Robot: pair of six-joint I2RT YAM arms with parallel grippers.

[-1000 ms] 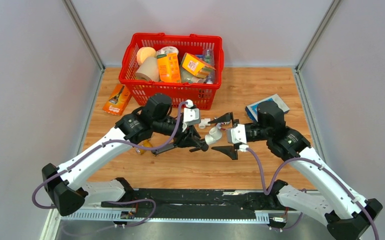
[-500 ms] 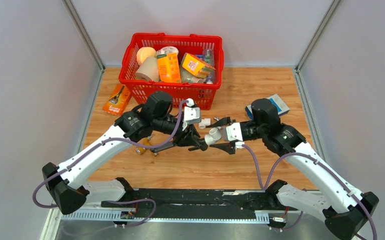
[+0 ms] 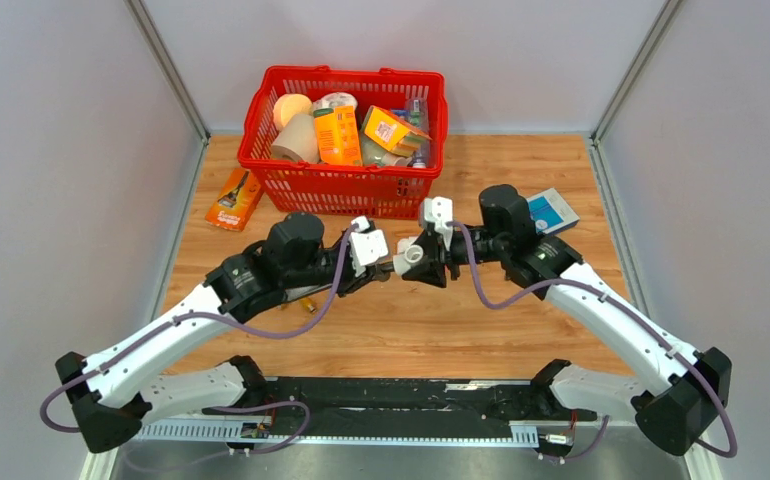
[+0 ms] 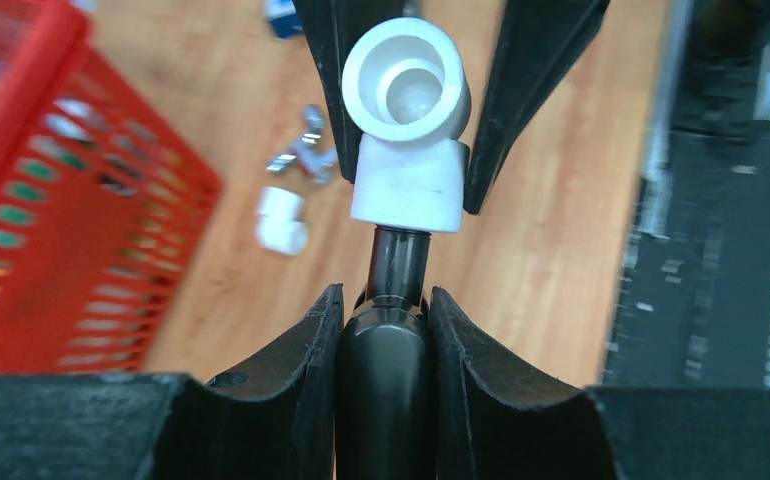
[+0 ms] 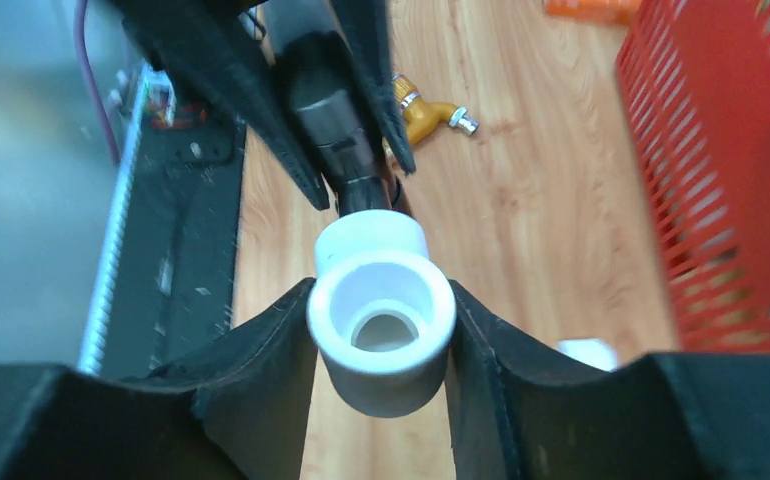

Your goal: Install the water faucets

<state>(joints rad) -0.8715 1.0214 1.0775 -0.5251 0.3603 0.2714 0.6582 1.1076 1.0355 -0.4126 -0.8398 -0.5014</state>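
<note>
Wooden desk [image 3: 411, 320], red basket [image 3: 346, 72] at the back: your faucet [image 4: 386, 400] hangs above the middle.
Left fingers [image 4: 321, 340] clamp its dark grey tube; the tip enters a white elbow [image 4: 406, 185] pinched by right fingers [image 5: 281, 350].

Faucet [image 4: 386, 385] largely hidden inside left pincer [image 4: 386, 297], cut off below; red basket [image 4: 51, 200] blurred, cropped.

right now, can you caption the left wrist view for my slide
Left hand holds the dark faucet, its tip meeting the white elbow fitting gripped by the right hand.
</note>
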